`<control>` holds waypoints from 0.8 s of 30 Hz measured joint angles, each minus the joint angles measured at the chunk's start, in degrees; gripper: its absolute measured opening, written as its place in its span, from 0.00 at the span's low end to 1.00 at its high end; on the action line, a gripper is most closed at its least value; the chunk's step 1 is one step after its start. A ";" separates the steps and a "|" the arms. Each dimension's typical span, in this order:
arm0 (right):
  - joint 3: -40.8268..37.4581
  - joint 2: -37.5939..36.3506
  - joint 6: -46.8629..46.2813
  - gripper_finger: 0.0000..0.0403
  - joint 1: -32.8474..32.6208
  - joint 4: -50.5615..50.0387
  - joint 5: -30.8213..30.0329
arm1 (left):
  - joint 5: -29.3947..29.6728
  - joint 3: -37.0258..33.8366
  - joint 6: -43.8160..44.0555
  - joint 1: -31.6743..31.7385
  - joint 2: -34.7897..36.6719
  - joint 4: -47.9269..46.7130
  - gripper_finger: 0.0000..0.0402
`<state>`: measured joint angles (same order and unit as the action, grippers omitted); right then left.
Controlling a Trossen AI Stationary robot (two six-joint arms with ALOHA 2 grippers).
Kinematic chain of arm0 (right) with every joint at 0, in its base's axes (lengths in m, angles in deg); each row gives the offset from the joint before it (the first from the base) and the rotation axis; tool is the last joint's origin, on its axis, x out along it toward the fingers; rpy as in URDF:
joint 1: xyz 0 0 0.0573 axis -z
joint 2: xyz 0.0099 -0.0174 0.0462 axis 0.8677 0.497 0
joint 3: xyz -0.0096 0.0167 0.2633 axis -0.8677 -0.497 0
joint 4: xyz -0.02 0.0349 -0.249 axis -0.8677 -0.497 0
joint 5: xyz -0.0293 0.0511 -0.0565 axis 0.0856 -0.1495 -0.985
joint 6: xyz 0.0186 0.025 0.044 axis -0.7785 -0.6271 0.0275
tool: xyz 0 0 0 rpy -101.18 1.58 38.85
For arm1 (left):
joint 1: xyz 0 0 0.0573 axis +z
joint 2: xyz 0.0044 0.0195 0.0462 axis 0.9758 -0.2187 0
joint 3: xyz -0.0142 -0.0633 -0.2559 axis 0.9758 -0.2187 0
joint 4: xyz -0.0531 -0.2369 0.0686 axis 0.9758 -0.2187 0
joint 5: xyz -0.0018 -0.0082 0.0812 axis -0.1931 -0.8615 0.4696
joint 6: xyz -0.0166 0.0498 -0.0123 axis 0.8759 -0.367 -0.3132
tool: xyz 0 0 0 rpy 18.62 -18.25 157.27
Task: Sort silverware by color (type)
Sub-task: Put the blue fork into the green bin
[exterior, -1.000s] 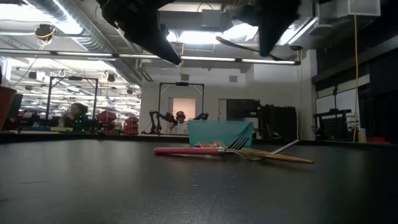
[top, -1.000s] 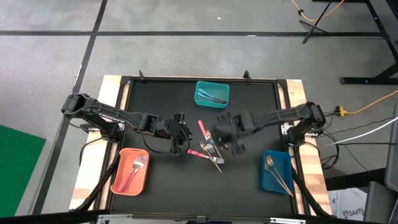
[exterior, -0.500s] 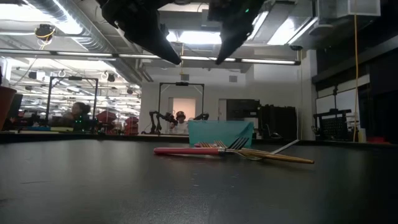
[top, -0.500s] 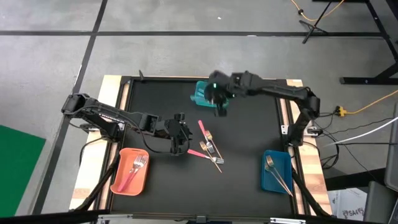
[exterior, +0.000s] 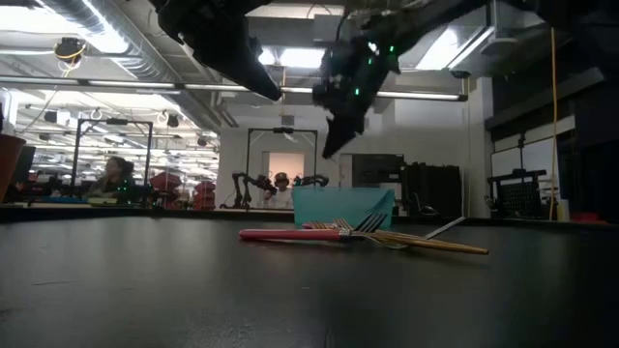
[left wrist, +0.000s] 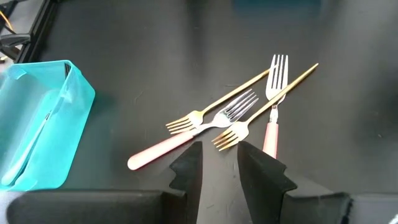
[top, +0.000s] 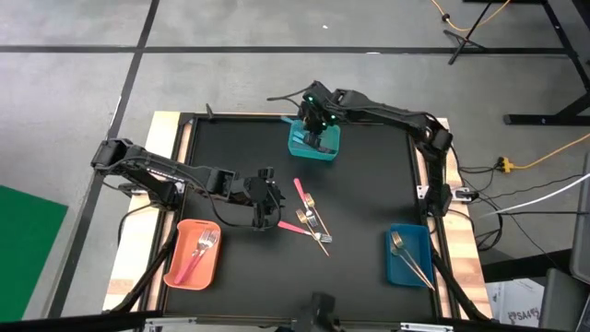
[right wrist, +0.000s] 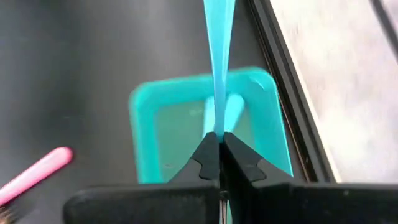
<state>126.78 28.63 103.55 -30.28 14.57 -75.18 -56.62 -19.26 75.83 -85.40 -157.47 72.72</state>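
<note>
- Your right gripper (right wrist: pixel 219 144) is over the teal bin (top: pixel 314 145) at the far edge of the table, fingers pinched on a light-blue utensil (right wrist: pixel 219 59); the handle runs straight out from the fingertips above the bin's opening.
- From that, you look to be at the drop step for one blue piece: carried to its bin, not yet let go.
- Next move, as I judge it: lower a little so the piece falls inside the walls, then open the fingers. The handle sits roughly along the bin's length in the right wrist view, so it should lie flat alongside what is already in there.
- Watch that an end does not catch the bin's rim and tip out onto the table.
- Your left gripper (left wrist: pixel 218 163) hangs near the table's middle, fingers a narrow gap apart and holding nothing, just short of the pile (top: pixel 312 219).
- That pile is what remains: two pink forks (left wrist: pixel 191 134) and two gold forks (left wrist: pixel 265 112) crossing one another, heads overlapping.
- The orange bin (top: pixel 176 269) at the near left holds two pink forks; the blue bin (top: pixel 398 268) at the near right holds gold pieces.
- Once the blue piece is dropped, take a handle end that lies clear of the crossings, so lifting one does not drag the others.
</note>
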 joint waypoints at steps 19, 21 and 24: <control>0.00 7.36 -10.43 0.00 3.03 -5.49 -2.82 | 0.00 0.00 0.06 0.00 0.00 -0.02 0.24; 0.00 7.36 -10.73 0.00 2.99 -6.77 -2.73 | 0.00 0.00 0.06 0.02 0.00 -0.02 0.24; 0.00 7.36 -10.88 0.00 2.93 -7.63 -2.63 | 0.00 0.00 0.06 0.01 0.00 -0.02 0.24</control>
<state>126.78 35.99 92.68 -27.35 6.94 -77.81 -56.62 -19.26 75.89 -85.39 -157.47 72.70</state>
